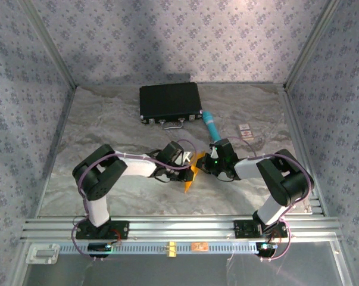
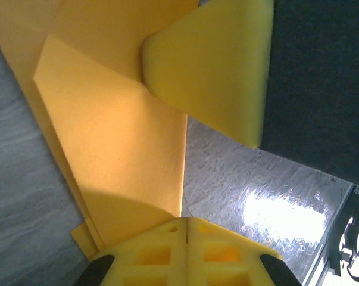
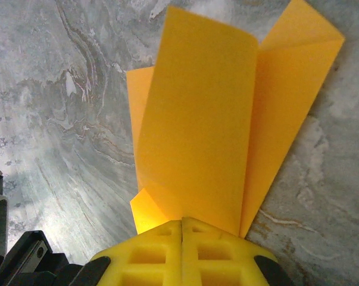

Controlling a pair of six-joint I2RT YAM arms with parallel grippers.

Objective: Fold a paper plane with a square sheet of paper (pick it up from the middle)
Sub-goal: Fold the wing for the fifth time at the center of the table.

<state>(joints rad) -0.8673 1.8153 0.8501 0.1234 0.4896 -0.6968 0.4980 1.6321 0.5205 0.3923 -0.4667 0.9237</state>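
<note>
My left pincer (image 2: 186, 225) and my right pincer (image 3: 182, 225), two in all, were both clamped shut on the one folded sheet of paper (image 3: 197, 119) at the centre of the surface (image 3: 60, 119), with one black case (image 1: 170, 102) at twelve o'clock, one teal tube (image 1: 212, 126) at one o'clock and one small card (image 1: 245, 130), its print unreadable, beside that.

Paper (image 1: 190, 176): one thin, plain orange-yellow sheet, partly folded into overlapping layers with sharp creases. It sits over the middle of the tabletop (image 1: 108, 119), a pointed corner toward the near edge. In the right wrist view, two long flaps fan out from the closed right hand (image 3: 182, 223). In the left wrist view, flat layered panels have one edge pinched in the closed left hand (image 2: 186, 221).
</note>
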